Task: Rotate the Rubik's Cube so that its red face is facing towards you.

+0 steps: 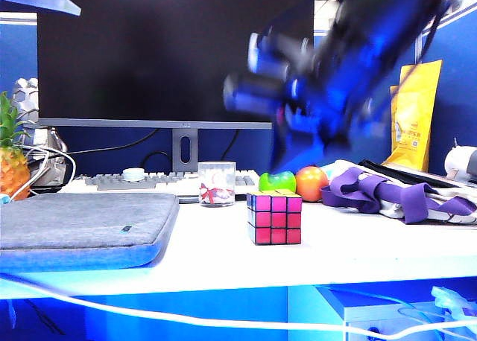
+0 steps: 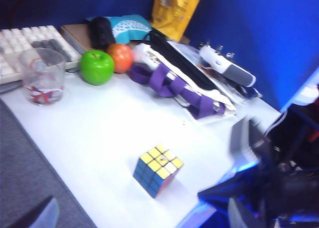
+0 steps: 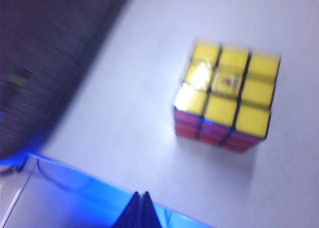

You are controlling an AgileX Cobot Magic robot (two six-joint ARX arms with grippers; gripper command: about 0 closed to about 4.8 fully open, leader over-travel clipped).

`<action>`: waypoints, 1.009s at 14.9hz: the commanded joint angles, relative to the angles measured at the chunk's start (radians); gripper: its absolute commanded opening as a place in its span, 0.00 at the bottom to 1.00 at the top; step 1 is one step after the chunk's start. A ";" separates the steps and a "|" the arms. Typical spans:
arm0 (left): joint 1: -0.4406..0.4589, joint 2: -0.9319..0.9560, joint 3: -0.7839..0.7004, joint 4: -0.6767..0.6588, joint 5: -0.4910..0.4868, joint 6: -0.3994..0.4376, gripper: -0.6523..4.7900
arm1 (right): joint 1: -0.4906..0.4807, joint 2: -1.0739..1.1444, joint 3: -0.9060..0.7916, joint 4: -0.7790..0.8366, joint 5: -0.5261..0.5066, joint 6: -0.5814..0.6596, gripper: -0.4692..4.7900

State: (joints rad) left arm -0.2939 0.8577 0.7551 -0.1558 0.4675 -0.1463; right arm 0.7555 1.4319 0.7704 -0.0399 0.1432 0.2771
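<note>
The Rubik's Cube (image 1: 274, 218) stands free on the tabletop (image 1: 223, 244), red face (image 1: 274, 220) frontward; right gripper (image 1: 257, 73) blurs above. Left wrist view: left gripper (image 2: 149, 215), jaws wide, empty. Right wrist view: jaws pinched shut, empty; best kept clear of the cube.

Colours on the white desk

The Rubik's Cube (image 1: 274, 218) is showing its pinkish-red face (image 1: 274, 220) in a black grid, yellow stickers on top; the green apple (image 2: 96, 66), orange fruit (image 2: 120, 57), purple straps (image 2: 169, 83) and yellow pouch (image 1: 414, 115) are standing out against blue walls.
</note>
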 commanded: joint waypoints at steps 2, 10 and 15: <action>0.000 -0.001 -0.001 0.008 -0.019 0.021 1.00 | -0.077 0.079 0.003 0.122 -0.086 0.019 0.08; 0.000 0.000 -0.001 0.009 -0.045 0.037 1.00 | -0.098 0.190 0.009 0.228 -0.146 0.047 0.08; 0.000 0.001 -0.001 0.008 -0.045 0.043 1.00 | -0.124 0.286 0.091 0.238 -0.168 0.051 0.08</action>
State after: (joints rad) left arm -0.2939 0.8589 0.7551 -0.1558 0.4217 -0.1081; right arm 0.6342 1.7115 0.8394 0.1696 -0.0208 0.3252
